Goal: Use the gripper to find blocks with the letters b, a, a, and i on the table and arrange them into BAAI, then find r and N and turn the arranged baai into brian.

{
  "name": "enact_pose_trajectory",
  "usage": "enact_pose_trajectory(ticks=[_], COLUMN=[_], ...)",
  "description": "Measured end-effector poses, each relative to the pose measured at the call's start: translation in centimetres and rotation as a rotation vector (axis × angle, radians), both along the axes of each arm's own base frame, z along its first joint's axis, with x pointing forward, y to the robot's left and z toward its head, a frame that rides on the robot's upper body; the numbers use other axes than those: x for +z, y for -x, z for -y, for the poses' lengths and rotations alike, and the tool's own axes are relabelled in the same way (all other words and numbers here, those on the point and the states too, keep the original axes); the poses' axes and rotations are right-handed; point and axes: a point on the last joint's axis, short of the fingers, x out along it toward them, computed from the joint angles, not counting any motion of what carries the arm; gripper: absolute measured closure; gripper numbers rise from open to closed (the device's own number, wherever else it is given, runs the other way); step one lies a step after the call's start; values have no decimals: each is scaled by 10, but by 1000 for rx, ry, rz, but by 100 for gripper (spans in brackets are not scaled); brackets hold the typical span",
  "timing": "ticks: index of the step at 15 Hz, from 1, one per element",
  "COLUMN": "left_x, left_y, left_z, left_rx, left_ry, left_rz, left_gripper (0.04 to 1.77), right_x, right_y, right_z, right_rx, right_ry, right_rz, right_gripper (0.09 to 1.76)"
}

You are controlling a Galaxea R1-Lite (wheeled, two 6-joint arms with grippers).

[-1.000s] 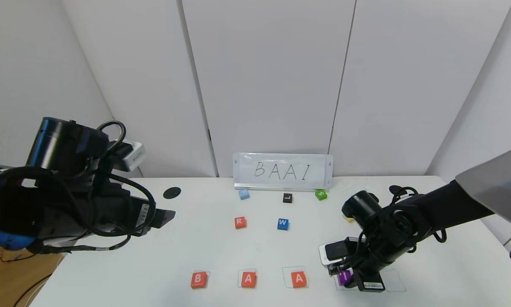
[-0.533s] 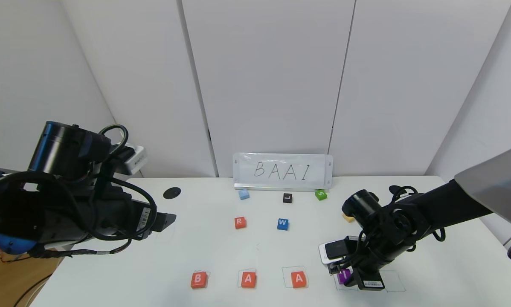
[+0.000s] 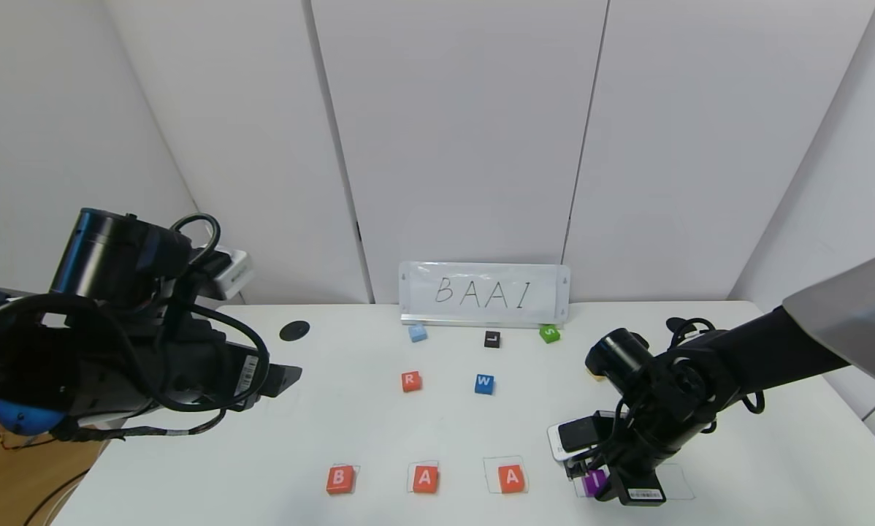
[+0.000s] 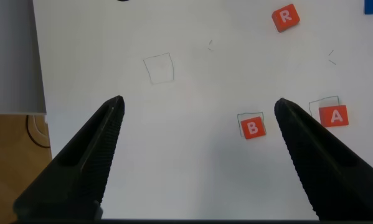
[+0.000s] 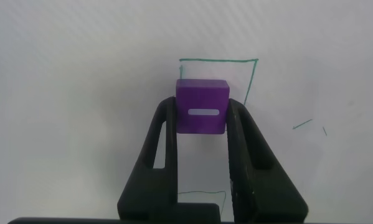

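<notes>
Over on your left side, the left gripper (image 4: 195,134) hangs above the table (image 3: 350,424) with its two dark fingers (image 4: 93,155) spread wide apart and nothing between them. From its wrist view you see a bare drawn square (image 4: 159,67) ahead of it, and the B block (image 4: 253,127) lying between the fingertips' line and just inside the farther finger, set on its own drawn square.

Moving rightward from that gripper along the near edge of the table, you find the B block (image 3: 339,479), then the first A block (image 3: 425,478), then the second A block (image 3: 511,477), each on or overlapping a thin outlined square and well apart from its neighbours. Farther back, past that row, sit r (image 3: 410,380) and the blue W cube (image 3: 484,383), side by side with a gap between them. Behind those, a light blue cube (image 3: 417,333), a black cube (image 3: 491,339) and a green cube (image 3: 549,334) line up before the BAAI sign (image 3: 484,294).

At the right end of the row, your right gripper (image 5: 202,118) is closed on the purple I block (image 5: 202,106), one finger on each side. The block sits low at the edge of a green outlined square (image 5: 218,81), just beside the second A.
</notes>
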Motion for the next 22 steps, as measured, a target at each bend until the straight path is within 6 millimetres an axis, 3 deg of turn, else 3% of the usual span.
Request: enact_pose_trajectory(ticks=[6, 9, 13, 16, 20, 22], left_x=[1, 1, 0, 1, 1, 2], left_y=[0, 1, 1, 1, 2, 2], left_z=[0, 0, 0, 1, 1, 1], left_rx=[0, -2, -3, -3, -5, -5], left_ry=[1, 1, 1, 1, 2, 4], left_rz=[2, 2, 2, 3, 4, 10], left_gripper=[9, 9, 9, 9, 9, 9], right_x=[0, 0, 2, 5, 25, 34], right_y=[-1, -1, -1, 0, 3, 5], right_z=[-1, -1, -1, 0, 5, 5], right_rx=[1, 1, 0, -2, -24, -147], right_ry=[-8, -10, -12, -25, -74, -107], right_rz=[8, 8, 12, 11, 36, 27], right_gripper=[132, 95, 63, 47, 34, 29])
